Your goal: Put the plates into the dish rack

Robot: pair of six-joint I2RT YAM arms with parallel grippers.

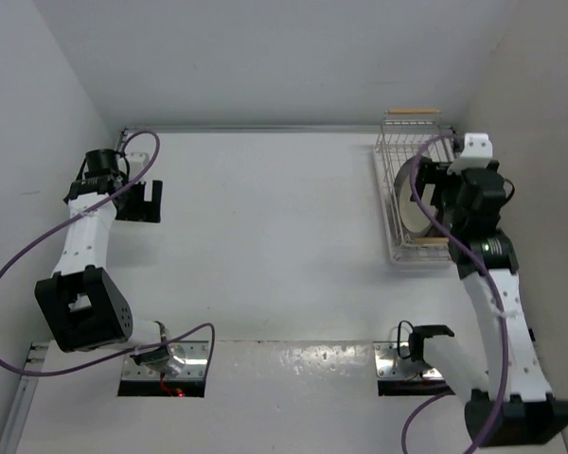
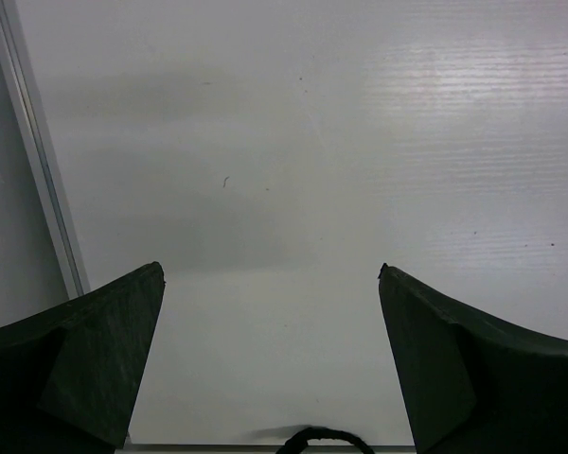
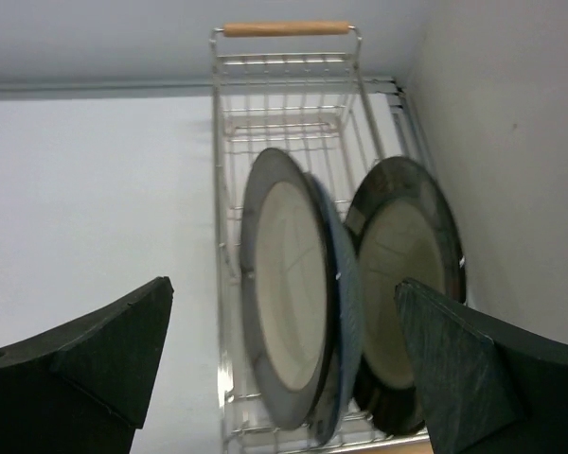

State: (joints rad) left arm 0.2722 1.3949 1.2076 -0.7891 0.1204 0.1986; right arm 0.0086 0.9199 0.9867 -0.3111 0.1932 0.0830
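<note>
Plates (image 3: 284, 284): stood upright in rack (image 3: 284, 28).
Right fingers (image 3: 473, 378): wide, empty.
Left fingers (image 2: 95, 359): wide, empty.
Retreat: needed straight back, off rims.

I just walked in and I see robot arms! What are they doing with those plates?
The two robot arms have the job of putting plates into a white wire dish rack. All three plates stand on edge inside it: a cream-centred plate, a blue plate tucked right behind it, and another dark-rimmed plate nearer the wall. The right gripper hangs open at the rack's near end, holding nothing. The left gripper is open too, far off over bare table. The job looks done.
</note>
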